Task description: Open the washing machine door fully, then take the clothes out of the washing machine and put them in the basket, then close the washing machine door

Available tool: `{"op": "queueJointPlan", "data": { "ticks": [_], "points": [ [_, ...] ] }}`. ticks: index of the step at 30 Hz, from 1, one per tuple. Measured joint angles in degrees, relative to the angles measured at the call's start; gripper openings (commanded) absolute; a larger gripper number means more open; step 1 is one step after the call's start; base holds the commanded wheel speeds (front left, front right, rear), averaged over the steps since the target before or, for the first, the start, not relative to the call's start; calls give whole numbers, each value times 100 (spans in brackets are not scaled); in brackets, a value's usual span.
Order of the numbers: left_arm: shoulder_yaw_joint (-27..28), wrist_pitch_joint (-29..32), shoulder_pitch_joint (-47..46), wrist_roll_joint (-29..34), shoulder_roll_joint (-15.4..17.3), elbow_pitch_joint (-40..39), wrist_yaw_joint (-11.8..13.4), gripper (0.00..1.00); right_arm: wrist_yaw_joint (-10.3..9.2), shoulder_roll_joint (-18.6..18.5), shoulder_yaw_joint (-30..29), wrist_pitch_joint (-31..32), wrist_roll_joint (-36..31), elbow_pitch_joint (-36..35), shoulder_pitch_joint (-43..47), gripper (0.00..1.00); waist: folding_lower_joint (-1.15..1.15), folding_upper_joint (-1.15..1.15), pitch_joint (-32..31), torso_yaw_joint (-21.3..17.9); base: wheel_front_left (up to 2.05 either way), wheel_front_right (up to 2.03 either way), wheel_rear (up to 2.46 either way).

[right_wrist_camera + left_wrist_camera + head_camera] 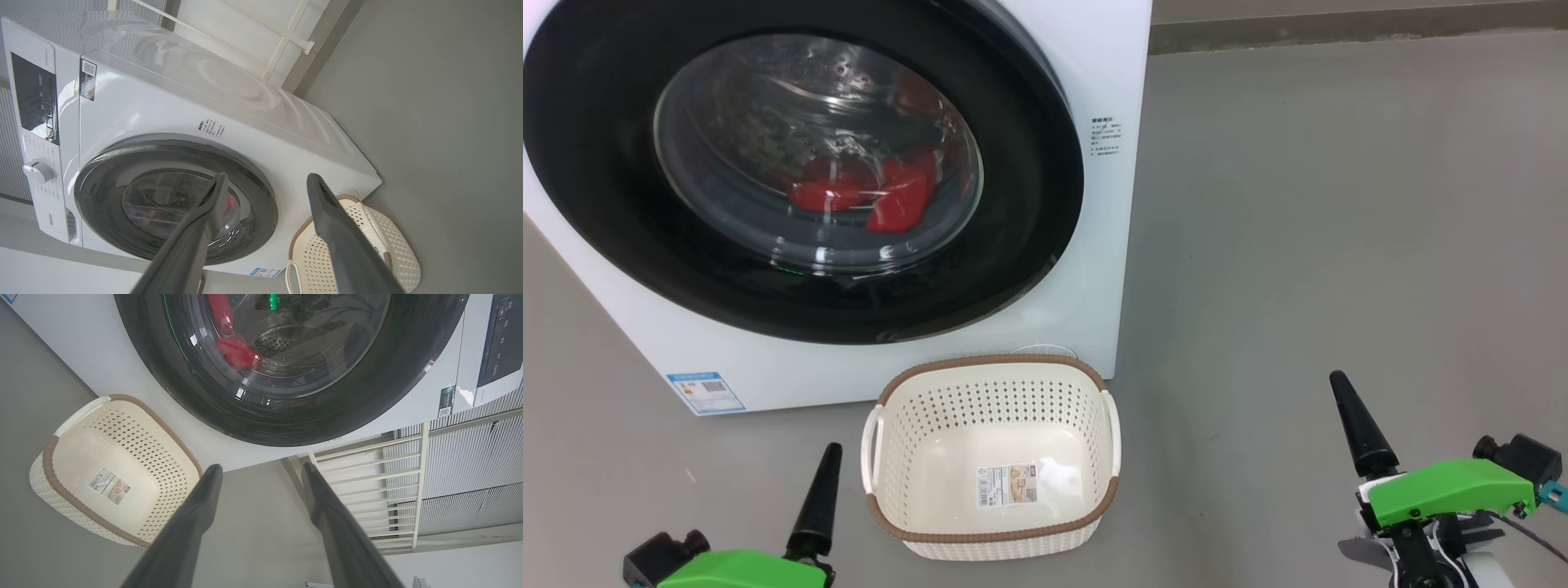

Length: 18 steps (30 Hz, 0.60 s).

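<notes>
Where end effectors [261, 467] [267, 176] flank, basket [980, 400] sits.

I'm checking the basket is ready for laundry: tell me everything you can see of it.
The basket is small, rectangular with rounded corners, cream plastic by its look, with perforated walls, a brown woven-look rim and two side handles. It stands upright and empty on the grey floor, close before the washer. A barcode label sticks to its inside bottom. Whether it touches the washer cannot be told.
</notes>
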Motion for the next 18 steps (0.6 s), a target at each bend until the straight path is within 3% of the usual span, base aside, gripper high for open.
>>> {"op": "queueJointPlan", "data": {
  "ticks": [18],
  "points": [
    [-159, -274, -237, 1484, 4, 98, 233, 100, 1, -4, 69, -260, -1700, -3, -280, 100, 0, 0, 14, -32, 0, 0, 0]
  ]
}}
